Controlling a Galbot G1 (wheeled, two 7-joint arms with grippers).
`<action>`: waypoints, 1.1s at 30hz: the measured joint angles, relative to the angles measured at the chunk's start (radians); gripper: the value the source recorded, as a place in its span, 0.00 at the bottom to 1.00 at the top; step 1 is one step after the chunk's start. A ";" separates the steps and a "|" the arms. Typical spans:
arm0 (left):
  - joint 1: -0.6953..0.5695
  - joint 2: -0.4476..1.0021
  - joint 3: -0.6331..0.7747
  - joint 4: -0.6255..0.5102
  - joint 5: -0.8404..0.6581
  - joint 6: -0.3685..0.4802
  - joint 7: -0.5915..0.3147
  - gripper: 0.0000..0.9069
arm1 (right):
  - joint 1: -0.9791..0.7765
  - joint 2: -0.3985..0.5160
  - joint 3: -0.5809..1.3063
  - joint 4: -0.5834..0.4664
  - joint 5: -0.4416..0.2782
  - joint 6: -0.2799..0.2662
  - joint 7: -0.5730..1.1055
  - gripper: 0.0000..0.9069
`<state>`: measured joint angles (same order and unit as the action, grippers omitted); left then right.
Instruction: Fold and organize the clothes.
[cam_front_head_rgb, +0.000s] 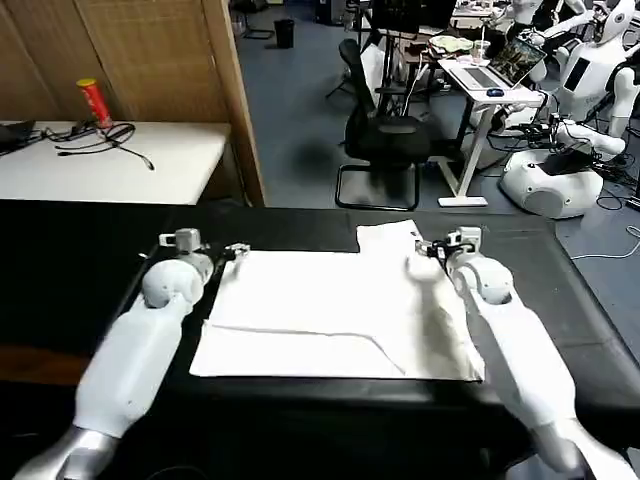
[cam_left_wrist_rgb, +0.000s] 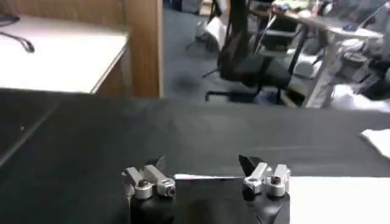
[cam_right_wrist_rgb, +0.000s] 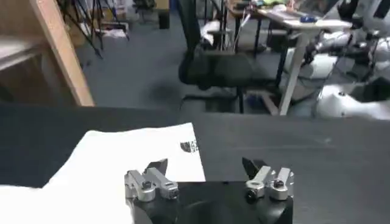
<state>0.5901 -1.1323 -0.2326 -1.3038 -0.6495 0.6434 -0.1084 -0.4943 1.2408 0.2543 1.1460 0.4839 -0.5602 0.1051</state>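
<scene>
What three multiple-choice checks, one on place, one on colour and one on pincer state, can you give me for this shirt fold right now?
1. Where does the T-shirt lie?
A. On the black table, between the two arms
B. On the office chair
C. On the floor

2. What colour is the T-shirt?
A. Black
B. White
C. Red

3. How do the left pincer and right pincer stand?
A. Both shut on the shirt
B. Left shut, right open
C. Both open, holding nothing

Answers:
1. A: the head view shows it spread on the dark tabletop, with an arm at each side.
2. B: the cloth is plain white with a small dark print near one edge.
3. C: each wrist view shows the jaws spread wide with a clear gap, above the shirt's far edge.
</scene>
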 joint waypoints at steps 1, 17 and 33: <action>0.000 -0.002 0.000 0.009 0.004 -0.002 0.004 0.94 | 0.005 0.008 0.000 -0.013 -0.006 0.000 -0.001 0.97; 0.000 -0.022 0.006 0.075 0.080 -0.048 0.071 0.17 | 0.021 0.057 0.008 -0.094 -0.044 0.000 -0.018 0.23; 0.016 -0.011 0.005 0.046 0.063 -0.055 0.082 0.14 | -0.023 0.029 0.008 -0.026 -0.066 0.092 -0.074 0.08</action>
<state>0.6059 -1.1432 -0.2277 -1.2580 -0.5869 0.5884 -0.0267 -0.5171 1.2694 0.2618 1.1196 0.4180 -0.4682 0.0312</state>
